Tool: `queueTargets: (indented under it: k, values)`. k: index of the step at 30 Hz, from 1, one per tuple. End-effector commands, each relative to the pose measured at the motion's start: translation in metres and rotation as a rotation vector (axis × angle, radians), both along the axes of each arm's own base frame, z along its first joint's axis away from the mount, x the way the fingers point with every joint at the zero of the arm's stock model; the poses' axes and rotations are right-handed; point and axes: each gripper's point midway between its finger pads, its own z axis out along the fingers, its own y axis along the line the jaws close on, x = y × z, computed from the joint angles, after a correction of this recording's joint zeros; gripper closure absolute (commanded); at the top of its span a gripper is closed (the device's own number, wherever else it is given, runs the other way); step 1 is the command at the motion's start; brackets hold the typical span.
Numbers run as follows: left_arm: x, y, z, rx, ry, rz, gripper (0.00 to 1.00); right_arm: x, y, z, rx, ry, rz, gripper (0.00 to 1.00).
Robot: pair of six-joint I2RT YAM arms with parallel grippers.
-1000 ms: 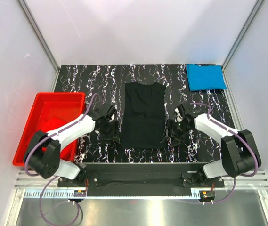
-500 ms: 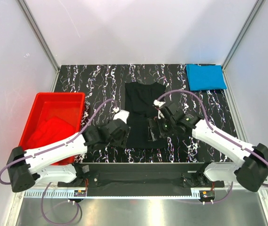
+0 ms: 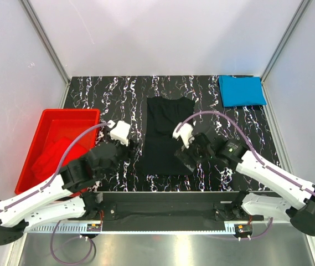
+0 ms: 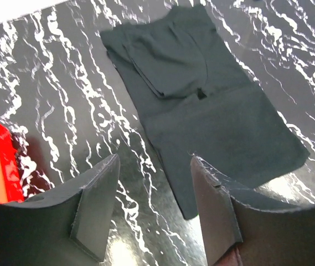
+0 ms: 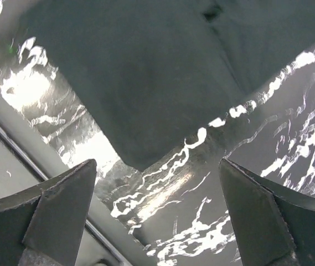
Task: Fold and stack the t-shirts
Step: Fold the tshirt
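Far left is the rigid red plastic tub [image 3: 68, 113] with the soft red t-shirt [image 3: 52, 158] bunched up inside. It isn't folded at all, so I'd say it's just waiting its turn.

Next over, the left gripper [image 4: 156, 219] hangs above the black marble-patterned table [image 3: 107, 94], just off the near-left corner of the black fabric t-shirt [image 3: 168, 133]. Its fingers [image 4: 97, 206] are spread apart and empty, with tabletop and part of the shirt in the gap.

The shirt lies flat mid-table, sleeves tucked in over the chest so it's a long narrow rectangle. The collar end points away from the arms and the hem end toward them.

On its other side, the right gripper [image 5: 157, 221] hovers over the near-right hem corner. Its jaws are really wide and hold nothing, and the corner shows in the gap between the fingers.

My read is that both arms are lined up on the two hem corners because the next fold is hem up to collar. Both corners need pinching together or the cloth goes skewed. Thin flat fabric on a hard top is a pain to pick up though, and the fingers could slide over it or catch just one layer.

In the far right corner, the bright blue t-shirt [image 3: 241, 91] sits folded into a neat rectangle. It looks like the base of the stack, so black probably goes there once it's folded.
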Motion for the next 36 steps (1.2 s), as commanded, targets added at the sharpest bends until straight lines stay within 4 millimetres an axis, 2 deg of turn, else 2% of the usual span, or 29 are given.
queueTargets:
  k: [1, 3, 4, 5, 6, 8, 10, 11, 15, 20, 24, 30, 32, 36]
  values:
    - [0.005, 0.006, 0.02, -0.036, -0.103, 0.011, 0.41, -0.031, 0.01, -0.016, -0.103, -0.047, 0.299, 0.03]
    - [0.002, 0.006, 0.027, -0.078, -0.104, 0.004, 0.41, -0.046, 0.008, -0.032, -0.155, -0.047, 0.375, 0.08]
    - [0.001, 0.007, 0.032, -0.1, -0.108, 0.006, 0.41, -0.051, 0.0, -0.047, -0.21, -0.054, 0.388, 0.12]
    - [0.001, 0.009, 0.034, -0.116, -0.103, 0.019, 0.41, -0.062, 0.004, -0.047, -0.215, -0.074, 0.434, 0.15]
    - [0.001, 0.01, 0.042, -0.138, -0.109, 0.028, 0.41, -0.067, 0.003, -0.05, -0.222, -0.078, 0.442, 0.18]
    - [-0.001, 0.013, 0.046, -0.143, -0.09, 0.038, 0.41, -0.071, 0.0, -0.05, -0.243, -0.09, 0.451, 0.21]
    - [-0.002, 0.017, 0.06, -0.153, -0.081, 0.055, 0.4, -0.077, -0.002, -0.057, -0.276, -0.096, 0.493, 0.22]
    - [-0.003, 0.018, 0.051, -0.121, -0.041, 0.066, 0.4, -0.08, -0.004, -0.064, -0.304, -0.083, 0.512, 0.21]
    - [-0.007, 0.021, 0.051, -0.127, 0.005, 0.079, 0.4, -0.087, -0.003, -0.081, -0.362, -0.088, 0.599, 0.19]
    - [-0.015, 0.026, 0.044, -0.175, 0.043, 0.086, 0.4, -0.077, -0.002, -0.097, -0.448, -0.145, 0.617, 0.19]
    - [-0.013, 0.037, 0.032, -0.14, 0.063, 0.149, 0.41, -0.062, 0.003, -0.098, -0.47, -0.246, 0.618, 0.19]
    - [-0.012, 0.036, 0.026, -0.099, 0.058, 0.136, 0.41, -0.055, 0.016, -0.106, -0.458, -0.273, 0.608, 0.18]
    - [-0.011, 0.034, 0.022, -0.071, 0.063, 0.132, 0.4, -0.057, 0.018, -0.118, -0.475, -0.237, 0.621, 0.19]
    - [-0.014, 0.032, 0.018, -0.027, 0.086, 0.104, 0.37, -0.051, 0.029, -0.125, -0.464, -0.26, 0.604, 0.26]
